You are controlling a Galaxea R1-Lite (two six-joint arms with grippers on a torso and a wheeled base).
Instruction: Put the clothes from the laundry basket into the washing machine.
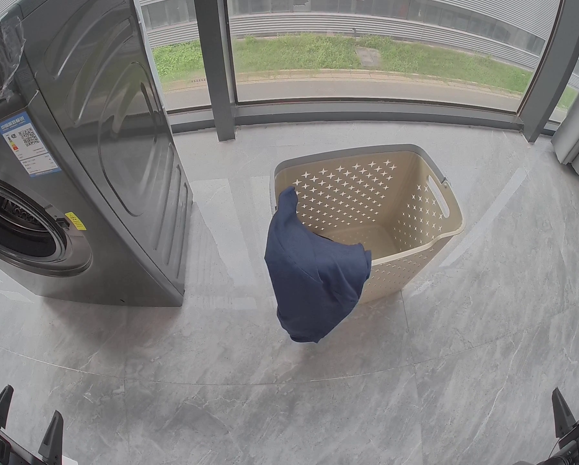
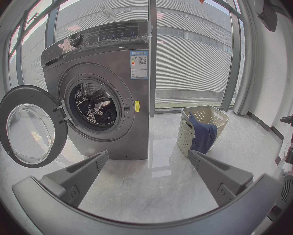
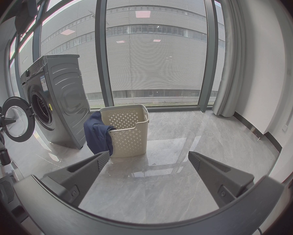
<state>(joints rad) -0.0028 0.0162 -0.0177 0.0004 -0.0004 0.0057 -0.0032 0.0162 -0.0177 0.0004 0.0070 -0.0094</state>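
- 1 laundry basket (image 1: 341,188), 1 navy garment (image 1: 312,279) draped over its rim
- 1 washing machine (image 1: 108,130), door open
- left end effector (image 2: 148,154), right end effector (image 3: 148,154): both wide, empty

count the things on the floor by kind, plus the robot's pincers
washing machine: 1
laundry basket: 1
navy garment, draped over the basket rim: 1
pincers, left pincer and right pincer, both open: 2
total: 5

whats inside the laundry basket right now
The laundry basket shows a bare floor and star-pierced walls. A navy garment drapes over its rim, hanging mostly outside. The inner corner under that garment is covered, so unseen.
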